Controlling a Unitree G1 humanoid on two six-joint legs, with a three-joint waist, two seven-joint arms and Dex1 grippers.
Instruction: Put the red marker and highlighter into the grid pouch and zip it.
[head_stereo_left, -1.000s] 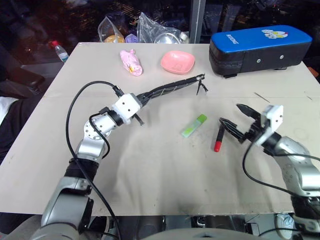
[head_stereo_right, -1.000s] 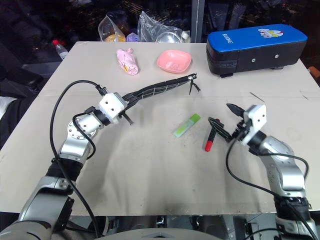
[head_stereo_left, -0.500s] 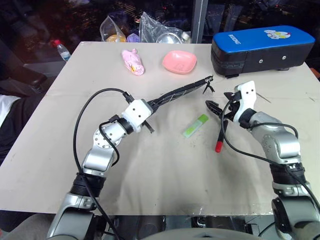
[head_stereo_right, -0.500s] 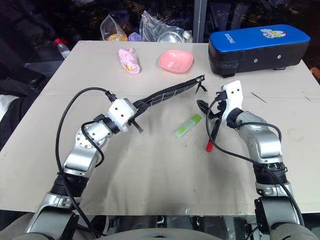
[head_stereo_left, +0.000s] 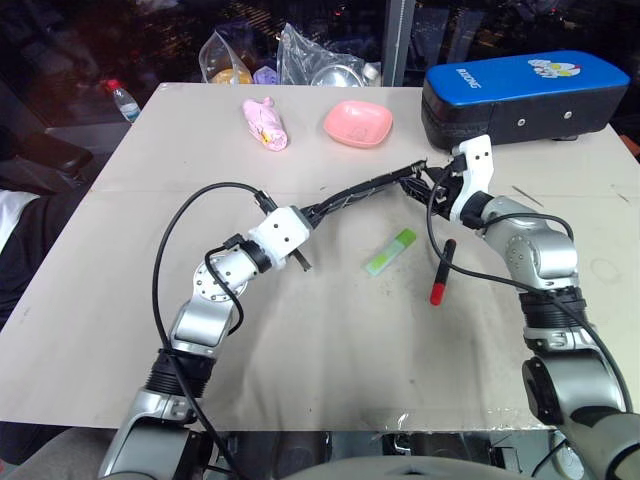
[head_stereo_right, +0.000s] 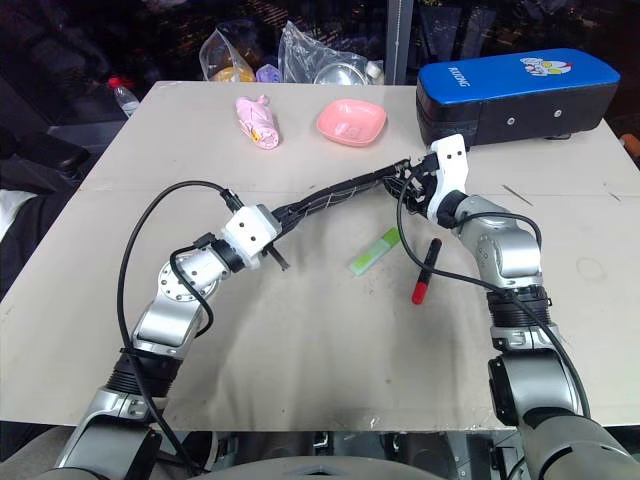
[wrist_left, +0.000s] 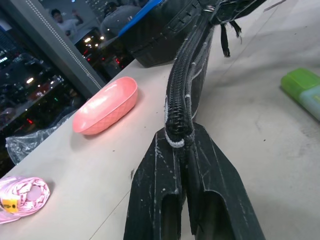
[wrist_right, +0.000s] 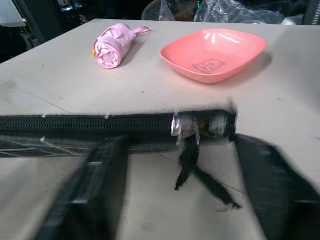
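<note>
The left gripper (wrist_left: 186, 150) stayed clamped on the grid pouch (head_stereo_left: 360, 190), held above the tabletop (head_stereo_left: 330, 330). The right gripper (wrist_right: 175, 165), part open, had advanced from beside the red marker (head_stereo_left: 441, 272) to straddle the pouch's zipper end.

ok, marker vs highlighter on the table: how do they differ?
The red marker is slim, black with a red end; the highlighter is chunkier and light green with a paler end. The red marker is the longer of the two. The red marker lies nearly straight toward the robot; the highlighter lies diagonally. Both lie flat on the table, side by side, outside the grid pouch.
</note>
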